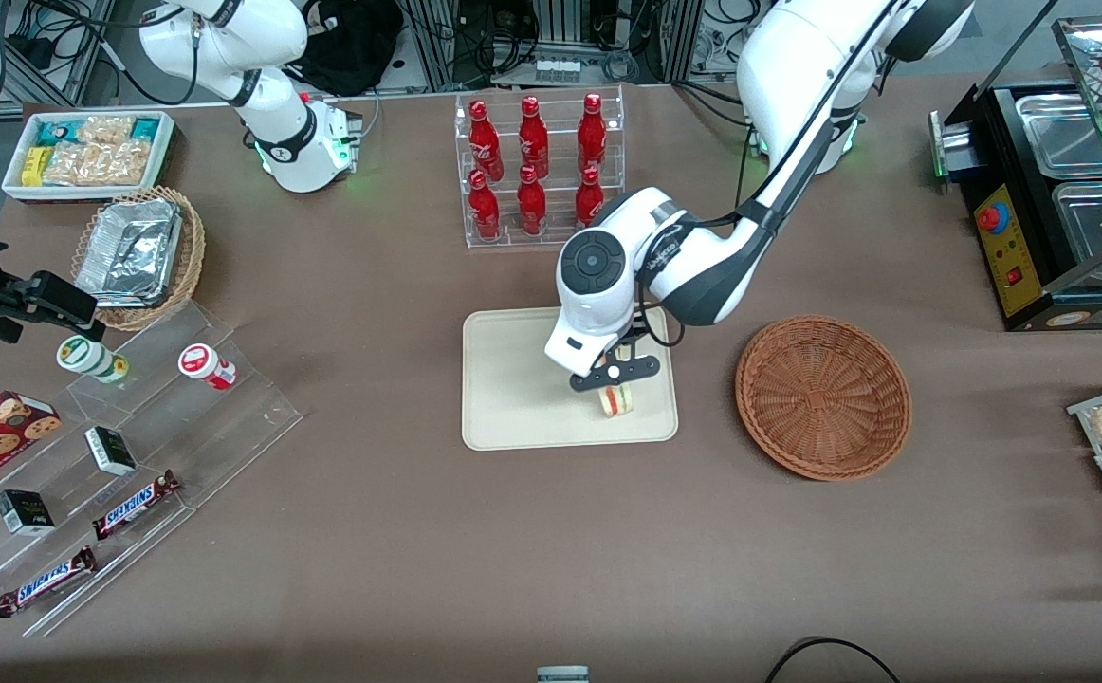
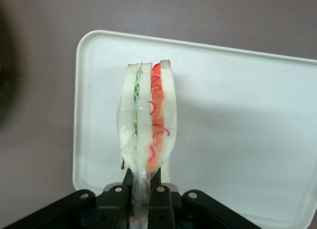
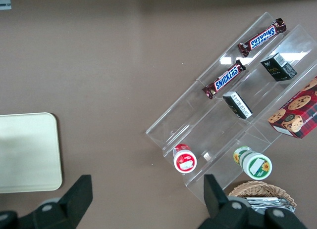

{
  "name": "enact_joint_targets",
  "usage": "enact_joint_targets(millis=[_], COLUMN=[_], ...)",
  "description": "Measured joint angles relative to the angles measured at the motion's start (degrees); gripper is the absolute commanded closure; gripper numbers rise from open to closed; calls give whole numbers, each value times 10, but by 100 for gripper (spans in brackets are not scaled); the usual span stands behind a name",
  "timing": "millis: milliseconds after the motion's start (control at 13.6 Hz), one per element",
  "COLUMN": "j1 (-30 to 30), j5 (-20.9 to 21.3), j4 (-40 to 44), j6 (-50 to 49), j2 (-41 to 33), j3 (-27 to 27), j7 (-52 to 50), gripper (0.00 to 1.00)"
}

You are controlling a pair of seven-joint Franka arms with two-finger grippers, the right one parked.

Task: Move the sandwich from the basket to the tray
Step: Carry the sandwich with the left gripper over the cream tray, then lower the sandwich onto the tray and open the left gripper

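Here my pincer (image 1: 615,377) grips the sandwich (image 1: 616,399) by its wrapped tip — it hangs over the tray (image 1: 513,379), near the corner closest to the basket (image 1: 823,395).

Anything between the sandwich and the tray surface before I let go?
Nothing visible. The gripper is shut on the sandwich directly over the tray, and the tray under and around it is bare. The basket sits beside the tray, toward the working arm's end.
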Motion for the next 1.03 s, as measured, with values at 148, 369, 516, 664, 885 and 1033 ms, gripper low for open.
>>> enact_joint_targets(millis=[148,369,516,664,885,1033], j1=[-7,-20,-23,-23,-23,-23], j5=[0,1,1,2,2,2], j4=[0,0,0,1,2,6], j6=[27,70,91,97,97,97], j2=[8,28,45,55,59,58], j3=[0,0,0,0,0,0], j7=[1,1,1,1,1,1], gripper=[89,89,89,64,0,0])
